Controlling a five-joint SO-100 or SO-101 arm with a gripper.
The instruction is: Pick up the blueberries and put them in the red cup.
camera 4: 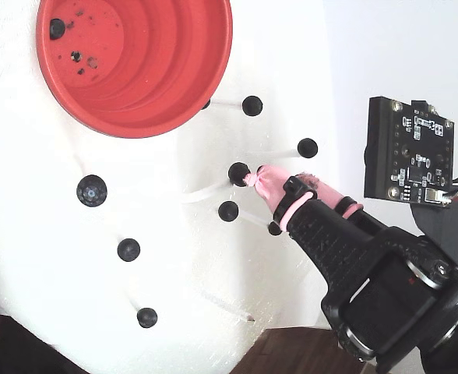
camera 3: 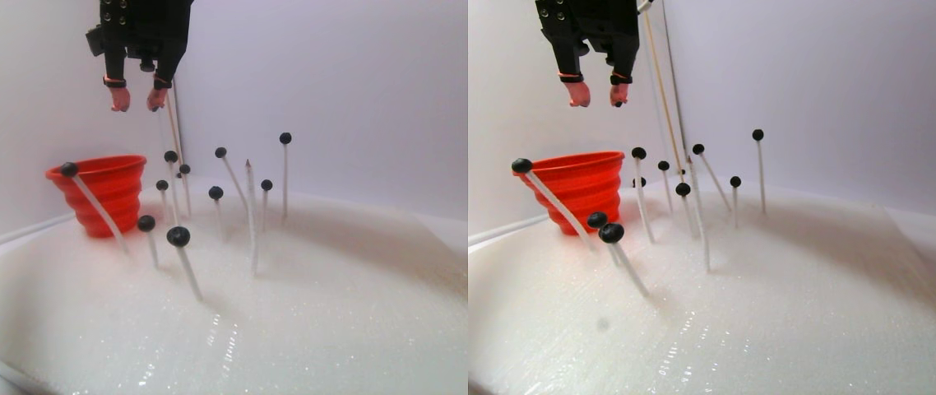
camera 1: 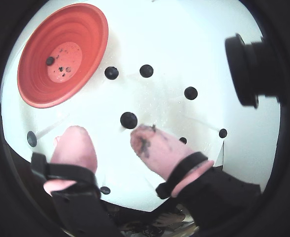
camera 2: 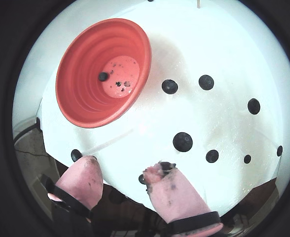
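The fingers (camera 1: 108,136) hung apart and empty, high above the white foam-covered desk (camera 3: 336,313) (their pink tips smudged dark). The blueberries (camera 1: 128,120) sat on thin white sticks (camera 3: 188,271) planted in the foam, scattered beside the red cup (camera 2: 103,72). 1 berry (camera 2: 103,76) lay inside the cup on its speckled base. The cup stood upright near the foam's edge.
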